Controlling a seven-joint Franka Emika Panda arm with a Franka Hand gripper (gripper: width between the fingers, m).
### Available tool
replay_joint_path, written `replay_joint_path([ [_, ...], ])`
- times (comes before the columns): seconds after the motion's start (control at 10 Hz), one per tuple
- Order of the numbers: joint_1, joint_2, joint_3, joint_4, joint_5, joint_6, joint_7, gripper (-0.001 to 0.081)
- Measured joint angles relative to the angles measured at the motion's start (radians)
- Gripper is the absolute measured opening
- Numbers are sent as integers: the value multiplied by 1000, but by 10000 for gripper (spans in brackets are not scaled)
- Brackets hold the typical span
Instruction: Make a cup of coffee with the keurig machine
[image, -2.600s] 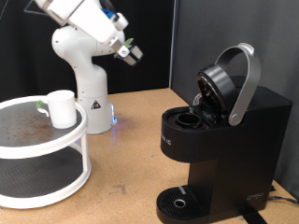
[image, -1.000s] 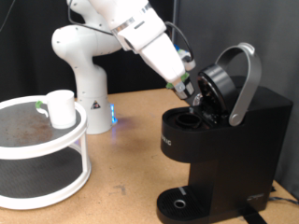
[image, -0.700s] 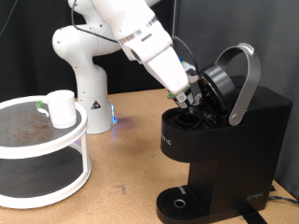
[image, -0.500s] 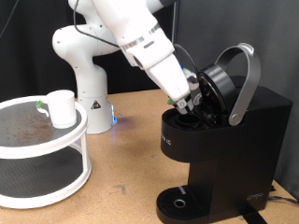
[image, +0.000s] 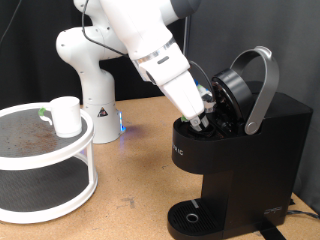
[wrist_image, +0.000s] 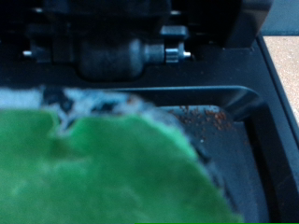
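The black keurig machine (image: 255, 150) stands at the exterior view's right with its silver-grey handle (image: 262, 85) raised and its lid open. My gripper (image: 205, 112) reaches down into the open pod chamber at the machine's top. In the wrist view a blurred green-topped pod (wrist_image: 103, 168) fills the near field, held at the fingers, just over the black chamber (wrist_image: 224, 131). The white cup (image: 66, 116) stands on the top shelf of a round stand at the exterior view's left, far from the gripper.
The white two-tier round stand (image: 75, 195) takes up the lower left of the exterior view. The arm's white base (image: 95, 95) stands behind it on the wooden table (image: 140, 170). The machine's round drip base (image: 192, 216) bears nothing.
My arm swung from high at the back over to the machine and lowered the gripper with the pod into the open chamber. The cup and machine stayed put.
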Motion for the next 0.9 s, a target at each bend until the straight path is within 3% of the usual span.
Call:
replay_joint_path([
  [0.6,0,25,16,1,25,24,0,460],
  [0.7,0,29,16,1,31,25,0,602],
  [0.9,0,30,17,1,36,26,0,602],
])
